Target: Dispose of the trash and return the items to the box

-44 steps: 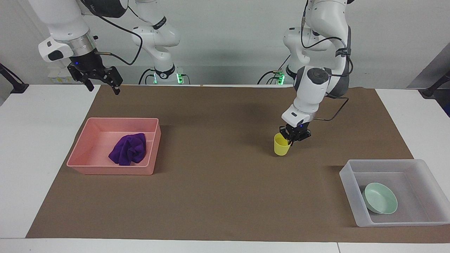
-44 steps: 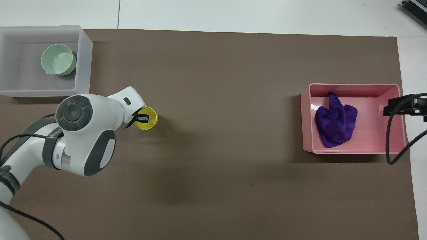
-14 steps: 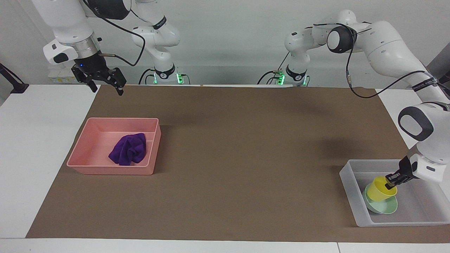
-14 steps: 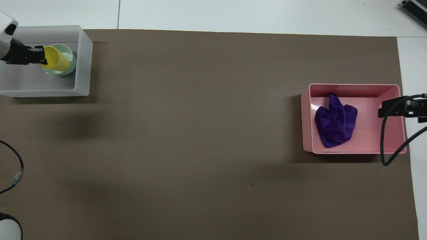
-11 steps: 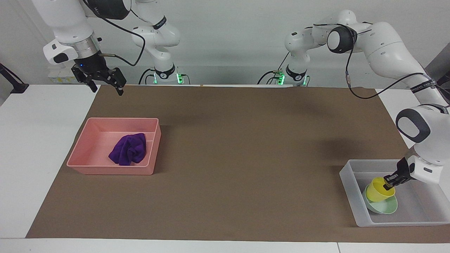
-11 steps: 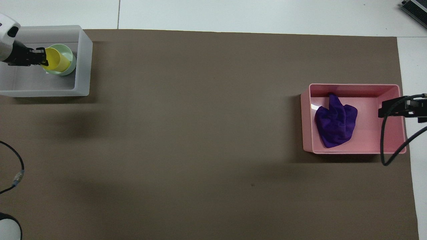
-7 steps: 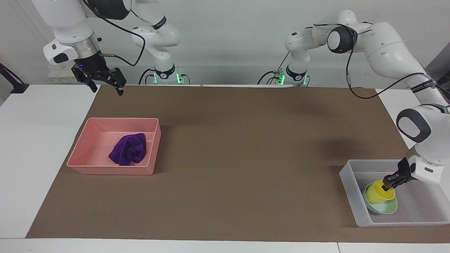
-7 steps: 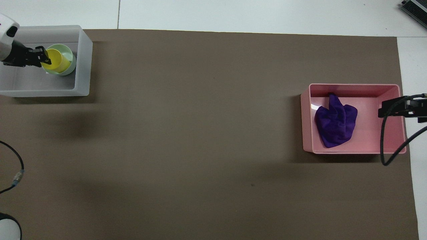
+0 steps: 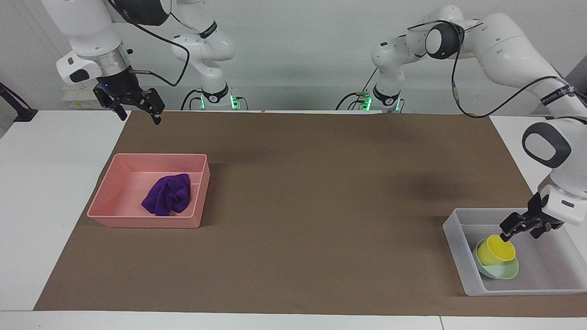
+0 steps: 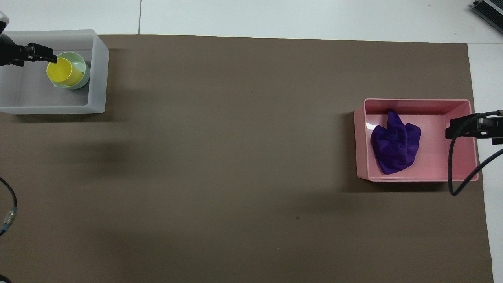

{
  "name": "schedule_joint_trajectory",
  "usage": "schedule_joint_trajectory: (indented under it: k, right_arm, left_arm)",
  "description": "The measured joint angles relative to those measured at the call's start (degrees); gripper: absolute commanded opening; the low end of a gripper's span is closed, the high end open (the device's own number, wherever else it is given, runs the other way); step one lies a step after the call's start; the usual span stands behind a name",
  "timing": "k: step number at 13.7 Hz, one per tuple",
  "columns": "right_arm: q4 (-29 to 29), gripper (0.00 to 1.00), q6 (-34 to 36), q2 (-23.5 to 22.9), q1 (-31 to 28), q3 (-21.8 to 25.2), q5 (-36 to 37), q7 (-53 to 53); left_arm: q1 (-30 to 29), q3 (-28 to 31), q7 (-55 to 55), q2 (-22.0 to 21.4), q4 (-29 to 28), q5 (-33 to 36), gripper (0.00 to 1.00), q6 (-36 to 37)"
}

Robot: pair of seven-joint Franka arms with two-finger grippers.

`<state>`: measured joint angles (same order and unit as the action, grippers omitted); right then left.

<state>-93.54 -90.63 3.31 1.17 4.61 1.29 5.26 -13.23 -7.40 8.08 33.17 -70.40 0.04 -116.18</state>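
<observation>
Released, the yellow cup (image 9: 495,250) now sits in the mint bowl (image 9: 500,271) inside the box (image 9: 451,229); my left gripper (image 9: 519,228) lifts away, fingers spread. Right gripper (image 9: 136,108) waits, spread. Cloth (image 9: 167,194) binned; I retract.

Opposed high views, shared table (image 9: 293,206).

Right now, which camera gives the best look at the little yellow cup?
The facing view. There the yellow cup shows its side and rim, leaning inside the green bowl in the clear tub, with the left end effector open just above it. The overhead view shows mostly its round mouth.
</observation>
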Motion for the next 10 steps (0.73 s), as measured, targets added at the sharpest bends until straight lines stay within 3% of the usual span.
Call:
schedule_joint_trajectory:
  k: [7, 10]
  right_arm:
    - [-0.02, 1.00, 0.00, 0.00, 0.00, 0.00, 0.00, 0.00]
    - [-0.03, 1.00, 0.00, 0.01, 0.00, 0.00, 0.00, 0.00]
  left_arm:
    - [8.32, -0.20, 0.56, -23.49, -22.72, 0.00, 1.00, 0.27]
    - [10.98, -0.22, -1.28, -32.33, -29.57, 0.00, 1.00, 2.30]
